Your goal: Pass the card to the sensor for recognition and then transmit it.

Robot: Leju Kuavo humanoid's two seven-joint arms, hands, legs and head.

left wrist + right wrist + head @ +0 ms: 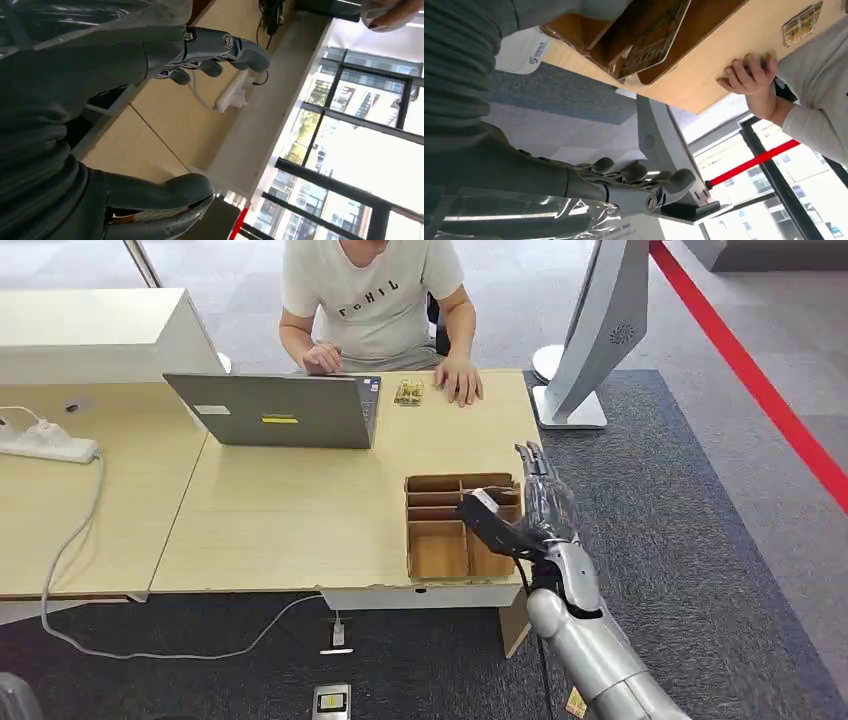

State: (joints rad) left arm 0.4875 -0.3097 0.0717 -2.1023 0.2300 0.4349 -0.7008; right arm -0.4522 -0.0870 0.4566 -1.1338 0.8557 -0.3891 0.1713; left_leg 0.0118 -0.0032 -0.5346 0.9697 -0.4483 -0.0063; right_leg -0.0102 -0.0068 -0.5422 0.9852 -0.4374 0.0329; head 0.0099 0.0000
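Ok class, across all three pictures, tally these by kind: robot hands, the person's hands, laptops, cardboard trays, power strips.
Robot hands: 2, left hand and right hand
Person's hands: 2
Laptops: 1
Cardboard trays: 1
Power strips: 1
Total: 7

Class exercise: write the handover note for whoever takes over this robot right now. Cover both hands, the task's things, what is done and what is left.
Right hand: raised beside the cardboard tray at the table edge, open and empty.
Left hand: holds nothing, fingers loosely curled.
Sensor stand: on the carpet beyond the table's far right corner.
Done: nothing yet.
Left: pick up the card, present it to the sensor, then pass it on, probably to the seated person.
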